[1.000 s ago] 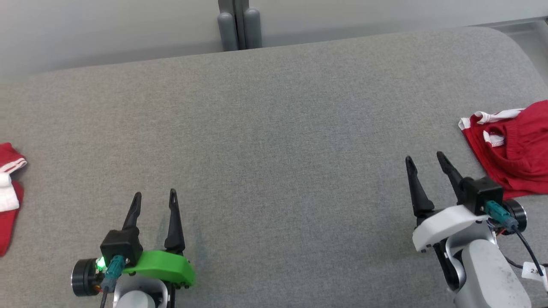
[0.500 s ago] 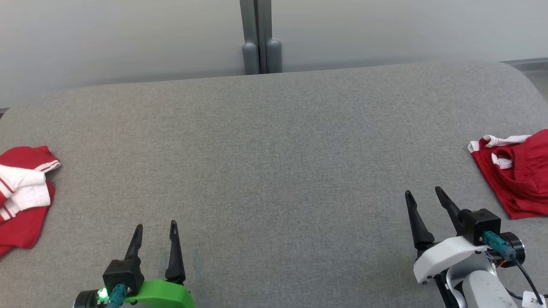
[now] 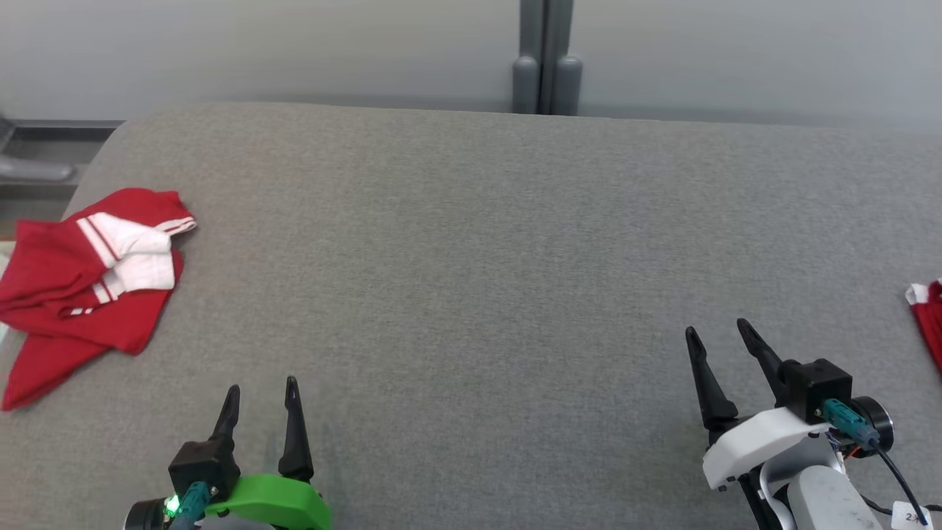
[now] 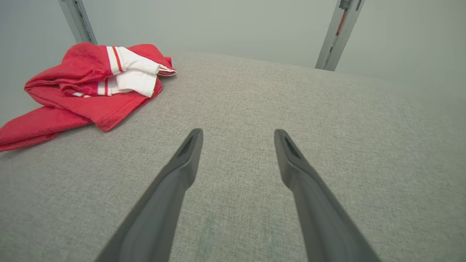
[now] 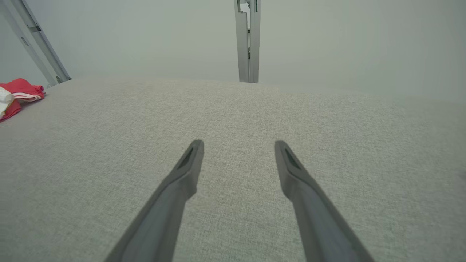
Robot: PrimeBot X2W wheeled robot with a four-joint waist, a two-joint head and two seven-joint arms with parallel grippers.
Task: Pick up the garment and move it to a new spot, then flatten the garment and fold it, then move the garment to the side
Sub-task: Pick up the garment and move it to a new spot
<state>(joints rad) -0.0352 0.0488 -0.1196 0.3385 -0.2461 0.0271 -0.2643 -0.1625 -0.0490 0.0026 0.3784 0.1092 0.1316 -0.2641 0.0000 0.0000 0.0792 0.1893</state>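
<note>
- Far to the left, the garment (image 3: 88, 287) lies in a crumpled heap at the left end of the grey tabletop (image 3: 471, 243). It is red cloth with a white, red-striped panel bunched on top, and one red tail trails toward the near left corner.
- It looks soft and light. I expect it to sag and open out when lifted rather than keep its shape. The knit surface should not slip much between the fingers, and nothing about it seems fragile.
- The best hold, I judge, is the stitched red hem on the side facing the middle of the tabletop, where the left wrist view shows a fold standing slightly proud. Pinching the white bunch on top could lift a single layer and leave the rest behind.
- The left claw (image 3: 262, 384) hovers near the front edge, to the right of the garment and well apart from it. It is released, with its fingers spread and only grey tabletop between them.
- The broad grey middle is where the moving, flattening and folding would most likely be done.
- The right claw (image 3: 716, 327) hovers near the front edge on the right side. It too is released, fingers apart and grasping nothing.
- At the far right edge of the head view sits a sliver of another red cloth (image 3: 929, 324) with white trim, cut off by the frame. How it lies cannot be told.
</note>
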